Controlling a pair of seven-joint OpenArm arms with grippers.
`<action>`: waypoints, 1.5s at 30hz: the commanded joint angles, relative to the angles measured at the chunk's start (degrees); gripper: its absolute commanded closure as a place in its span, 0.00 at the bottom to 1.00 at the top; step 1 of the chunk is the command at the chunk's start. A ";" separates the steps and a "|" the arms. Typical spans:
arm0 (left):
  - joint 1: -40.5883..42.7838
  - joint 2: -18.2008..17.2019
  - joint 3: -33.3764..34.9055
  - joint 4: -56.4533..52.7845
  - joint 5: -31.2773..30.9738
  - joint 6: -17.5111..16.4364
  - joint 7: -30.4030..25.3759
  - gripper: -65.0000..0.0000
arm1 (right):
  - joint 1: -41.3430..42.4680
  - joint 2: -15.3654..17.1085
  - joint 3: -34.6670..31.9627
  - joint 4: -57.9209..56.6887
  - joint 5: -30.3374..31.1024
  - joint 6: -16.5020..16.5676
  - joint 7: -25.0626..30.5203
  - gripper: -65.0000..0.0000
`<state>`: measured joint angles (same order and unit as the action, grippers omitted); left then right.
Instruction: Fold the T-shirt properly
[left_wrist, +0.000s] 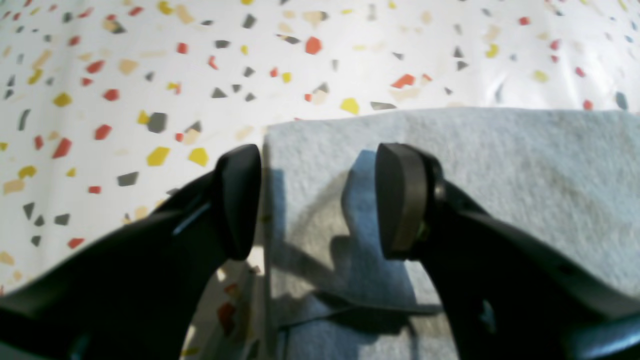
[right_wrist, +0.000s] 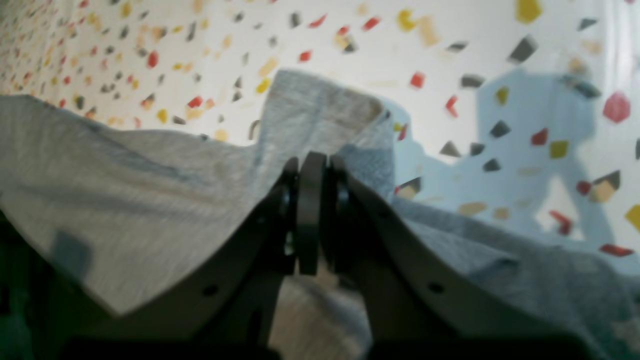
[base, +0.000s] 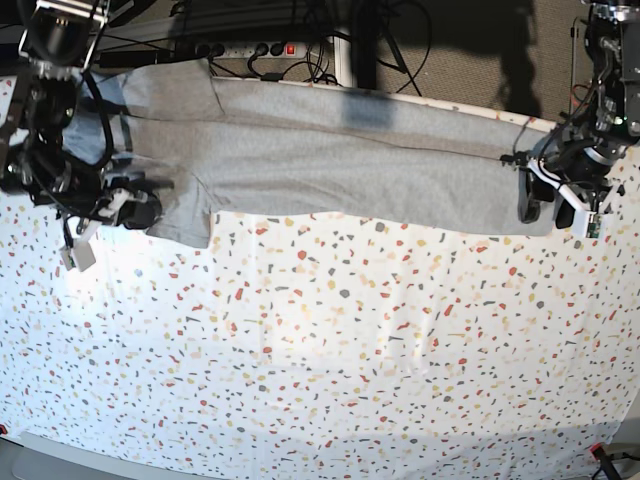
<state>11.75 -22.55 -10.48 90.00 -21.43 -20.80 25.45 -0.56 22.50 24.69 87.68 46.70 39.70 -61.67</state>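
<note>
So I've clamped the right gripper (right_wrist: 312, 220) on the shirt (base: 330, 160) at frame left, while the left gripper (left_wrist: 317, 200) gapes over its corner, ready to pinch.

The tabletop (base: 330, 340) wears a white cover speckled with red, yellow and grey chips. A grey T-shirt (base: 340, 165) lies stretched along its far edge, between the two end effectors. The left end effector (base: 556, 208) stands over one corner of the cloth; by the right end effector (base: 140, 208) the cloth is bunched. Bare speckled cover stretches nearer than both.
</note>
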 joint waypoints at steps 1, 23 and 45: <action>-0.63 -0.79 -0.35 0.85 -0.63 0.00 -1.51 0.46 | -0.83 0.92 0.37 3.32 2.56 0.30 0.98 1.00; -0.63 -0.83 -0.35 0.85 -0.59 -0.02 -1.97 0.46 | -17.75 -11.32 -0.59 17.22 9.27 0.30 -2.54 1.00; -0.52 -8.94 -1.49 -2.60 -7.54 -3.10 3.48 0.46 | -8.37 -9.60 3.06 17.22 8.83 0.30 -2.62 0.51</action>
<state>11.70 -30.48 -11.53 86.70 -28.71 -24.53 30.11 -9.41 12.25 27.53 103.88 54.17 39.72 -65.23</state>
